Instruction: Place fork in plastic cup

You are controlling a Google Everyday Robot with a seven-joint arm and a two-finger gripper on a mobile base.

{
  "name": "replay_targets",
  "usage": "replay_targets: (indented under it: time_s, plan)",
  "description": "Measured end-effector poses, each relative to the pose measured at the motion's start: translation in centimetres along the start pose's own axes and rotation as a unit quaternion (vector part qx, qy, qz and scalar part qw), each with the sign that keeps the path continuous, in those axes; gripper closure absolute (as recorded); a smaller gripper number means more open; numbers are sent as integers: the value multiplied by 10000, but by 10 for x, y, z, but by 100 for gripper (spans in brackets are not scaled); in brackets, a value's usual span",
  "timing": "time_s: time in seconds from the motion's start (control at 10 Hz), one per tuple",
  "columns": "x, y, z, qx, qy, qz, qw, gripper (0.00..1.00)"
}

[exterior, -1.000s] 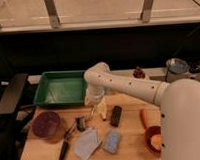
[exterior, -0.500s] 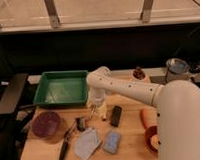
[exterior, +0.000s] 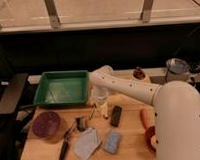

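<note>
Fork (exterior: 92, 113) flat on the wooden table (exterior: 36, 155), lying at a slant, between the small metal cup (exterior: 81, 124) on its near left and the yellow piece (exterior: 104, 112) on its right, just nearer than the gripper (exterior: 99, 103). Needs a pinch across the thin shaft, not along it, so turn the wrist until the jaws straddle the slant. Come straight down, low enough to almost brush the wood, since so slim and flat a thing will likely slip from a high grasp. Take it toward one end, leaving a long part free to lead into the cup. Mind the yellow piece and the metal cup: both close by and easy to nudge. Close gently, lift level, and check that nothing else rides along.

Plastic cup not to be made out with any certainty; possibly hidden behind the pale wrist, by the near right corner of the green tray (exterior: 63, 87). Find it before carrying anything.

Arm reaching from the white body at near right, leftward and far across the table to a bent elbow beside the tray, then folding down. Gripper pointing down, poised just above the wood, jaws spread wide, nothing held.
</note>
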Motion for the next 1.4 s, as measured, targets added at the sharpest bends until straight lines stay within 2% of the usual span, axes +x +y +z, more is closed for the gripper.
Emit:
replay_targets:
  time_s: [0.3,0.6,0.8,1.1,1.2,1.4]
  plan:
    - [-17,-13,5,-15,2,-155,9999,39]
    - [-34,-18,0,-2,-49,-335,9994,39]
    - [-35,-17,3,-39,-101,-350,9993,39]
    - [-22,-8,13,-130,-168,-204,9996,39]
    - [-17,-4,14,-143,-193,-158,9996,43]
    - [-16,-2,14,-176,-166,-178,9995,61]
